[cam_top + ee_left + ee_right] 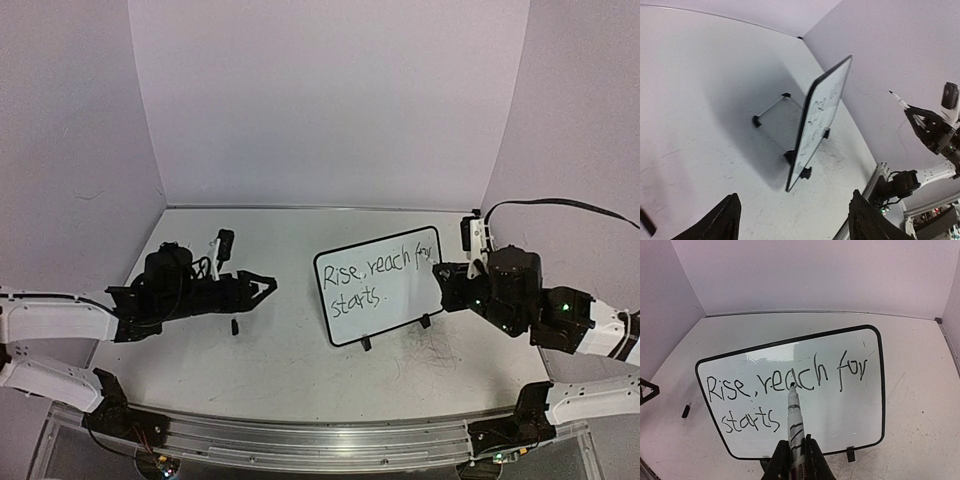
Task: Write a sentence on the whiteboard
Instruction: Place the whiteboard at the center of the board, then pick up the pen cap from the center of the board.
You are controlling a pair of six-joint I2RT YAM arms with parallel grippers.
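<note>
Right wrist view: the right pincer [796, 462] is clamped on a white marker pen with black bands [794, 425], its two black fingers [780, 461] pressed against the barrel and the dark tip pointing away from the wrist. Just ahead of that tip stands the small rectangular whiteboard with a thin black frame and rounded corners [852, 410]. It carries the black handwritten sentence [812, 379] in two lines, "Rise, reach for" above "starts". From the left wrist camera the tip is seen apart from the board, not touching it.

The left pincer [795, 220] stands wide apart with nothing between its dark fingers [720, 222]. It hangs low over the table, and the whiteboard [820, 112] is well ahead of it, seen edge-on and leaning back on its black feet and a thin rear strut.

In the top view the right pincer [446, 276] sits at the board's right edge and the left pincer [262, 288] well off to its left. Counted: two pincers, one marker, one whiteboard [395, 310], one sentence [375, 275] of two lines, and one small loose black stick-shaped piece [235, 326] lying just beside the left pincer.

Everything rests on a flat white scuffed tabletop [300, 380], with dark scribble marks near the board's feet. Plain pale walls close it in on three sides, and a silver metal rail [320, 442] runs along the near edge.
</note>
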